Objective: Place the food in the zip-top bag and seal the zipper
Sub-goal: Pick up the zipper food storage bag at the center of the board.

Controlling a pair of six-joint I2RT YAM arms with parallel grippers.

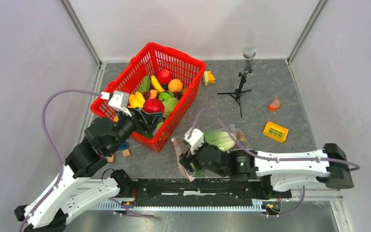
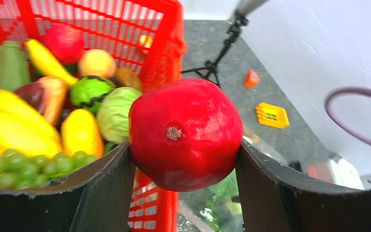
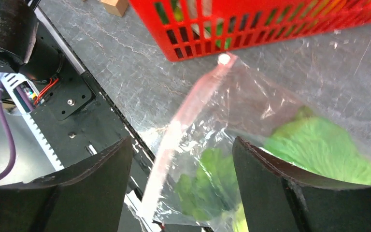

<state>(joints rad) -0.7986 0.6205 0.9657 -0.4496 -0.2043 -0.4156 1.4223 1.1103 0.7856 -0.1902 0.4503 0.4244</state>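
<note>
left gripper (image 2: 184,157): I read it as clamped on the round red fruit (image 2: 186,130), one finger pressed to each side. The jaws stand wide only because the fruit is wide.
round red fruit, position: lifted over the near part of the red basket (image 1: 125,77), above the produce left inside.
basket contents: banana (image 2: 46,60), green grapes (image 2: 24,166), a second red fruit (image 2: 65,42) at the back, and other yellow and green pieces.
right gripper (image 3: 181,150): jaws apart, nothing gripped. The zipper (image 3: 183,121) lies well below the fingers, and I see it touching neither finger.
zip-top bag (image 3: 251,111): lying on the table (image 1: 270,77) just beside the basket's near right corner, under the right gripper.
bag contents: lettuce (image 3: 319,145), green and leafy, showing through the plastic.
zipper, state: I cannot tell whether it is sealed.
farther out: microphone stand (image 1: 241,82) right of the basket, small yellow crate (image 1: 275,130) beyond it, and wooden blocks (image 1: 126,152) near the left arm.
</note>
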